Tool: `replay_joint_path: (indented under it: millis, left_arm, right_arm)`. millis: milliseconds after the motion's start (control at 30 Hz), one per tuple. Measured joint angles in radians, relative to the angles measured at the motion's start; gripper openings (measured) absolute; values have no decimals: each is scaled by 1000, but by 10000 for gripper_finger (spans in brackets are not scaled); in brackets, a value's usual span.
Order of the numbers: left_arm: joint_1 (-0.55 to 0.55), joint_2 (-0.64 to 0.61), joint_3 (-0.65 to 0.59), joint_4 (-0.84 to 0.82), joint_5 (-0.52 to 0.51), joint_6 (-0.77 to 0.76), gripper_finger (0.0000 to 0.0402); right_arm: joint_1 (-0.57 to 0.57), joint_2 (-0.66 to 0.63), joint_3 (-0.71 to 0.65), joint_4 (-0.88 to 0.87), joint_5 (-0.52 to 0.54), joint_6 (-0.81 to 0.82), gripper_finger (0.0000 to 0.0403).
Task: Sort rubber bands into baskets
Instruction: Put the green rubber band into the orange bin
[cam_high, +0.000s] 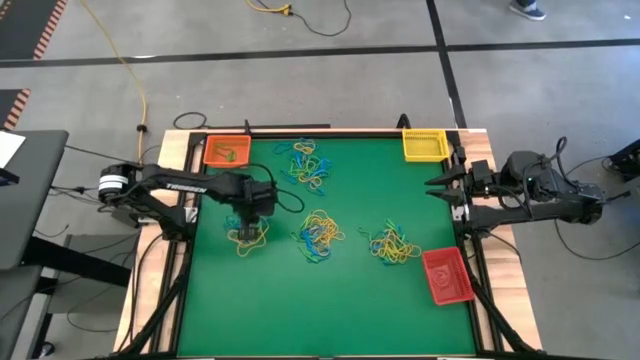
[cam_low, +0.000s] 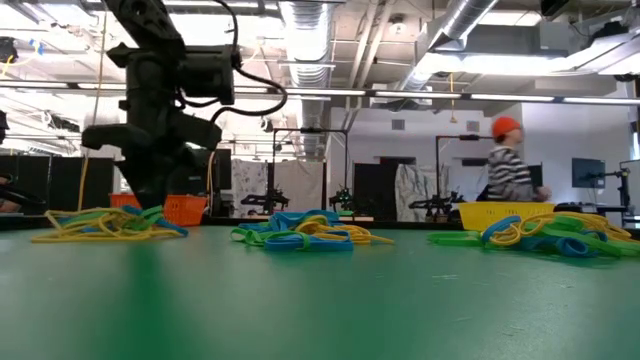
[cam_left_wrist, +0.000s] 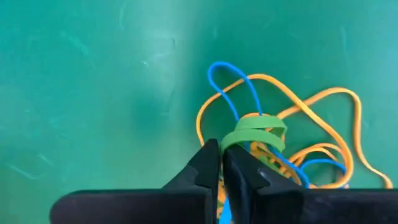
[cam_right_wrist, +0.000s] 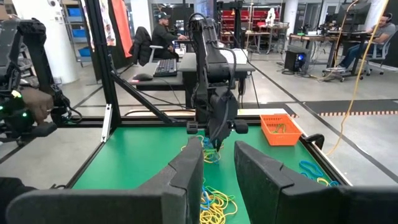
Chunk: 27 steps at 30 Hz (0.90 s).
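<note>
The left hand (cam_left_wrist: 221, 163) is down on the green surface (cam_high: 350, 300) near its left edge, its fingers (cam_left_wrist: 202, 165) pressed together at the tip over a small tangle of rubber bands (cam_left_wrist: 280, 143), right beside a green band (cam_left_wrist: 258, 127) that lies across blue and yellow loops; whether a band is actually pinched between the tips cannot be told; three more heaps of bands lie on the surface, one at the middle (cam_high: 318, 235), one right of it (cam_high: 395, 243), one toward the far edge (cam_high: 310, 165); the red basket (cam_high: 447, 275) sits at the right edge nearer the front; the right hand (cam_high: 432, 185) hangs at the right edge, its fingers (cam_right_wrist: 186, 171) a little apart with nothing between them; the orange basket (cam_high: 226, 151) stands at the far left corner with a green band inside, and the yellow basket (cam_high: 424, 144) at the far right corner; beyond the surface a person (cam_low: 510, 170) in a striped top stands in the room.
</note>
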Motion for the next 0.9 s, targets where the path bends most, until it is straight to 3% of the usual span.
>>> replay_joint_path:
  millis: [333,600,667,833,900]
  left_arm:
    - [0,0,83,-112,-82,23,0]
    - [0,-1,244,-246,-194,38,0]
    - [0,-1,288,-252,-244,38,0]
    - [39,-2,375,-254,-503,9,0]
    - [83,-2,395,-252,-534,3,0]
  right_arm:
    - [0,0,0,0,0,0,127]
    - [0,0,0,0,0,0,127]
    - [0,0,0,0,0,0,127]
    - [0,0,0,0,0,0,127]
    - [0,0,0,0,0,0,127]
